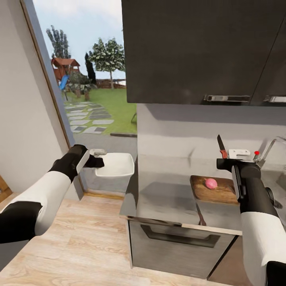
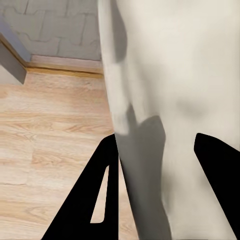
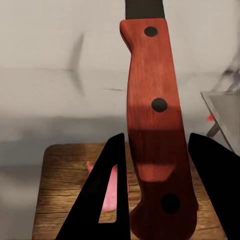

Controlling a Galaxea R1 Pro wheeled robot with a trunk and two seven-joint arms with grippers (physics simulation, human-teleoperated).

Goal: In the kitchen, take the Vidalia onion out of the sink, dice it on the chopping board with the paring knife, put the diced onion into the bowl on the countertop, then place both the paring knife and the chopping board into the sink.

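Onion point(image 1: 211, 183), the pale pink Vidalia bulb, lies whole on the chopping board point(image 1: 216, 191), below and just ahead of the right claw point(image 1: 224, 156). That claw is pinched on the red handle of the paring knife point(image 1: 221, 146), which it holds upright with the dark blade pointing up, clear of the board. In the right wrist view the knife handle point(image 3: 155, 135) stands between the two black fingers point(image 3: 102, 200), with the board point(image 3: 60, 195) and a sliver of the onion point(image 3: 111, 192) beneath them. The board rests on the grey bench point(image 1: 167, 198), beside the sink point(image 1: 278, 178) and its chrome tap point(image 1: 272, 145), both to the right of the right claw.

Out past the bench's left end, the left claw point(image 1: 98, 162) grips the rim of the white bowl point(image 1: 116, 164) and holds it in the air above the pale wood floor point(image 1: 79, 246). In the left wrist view the bowl's wall point(image 2: 170, 100) runs between the fingers point(image 2: 85, 200), the floor point(image 2: 50, 130) beneath.
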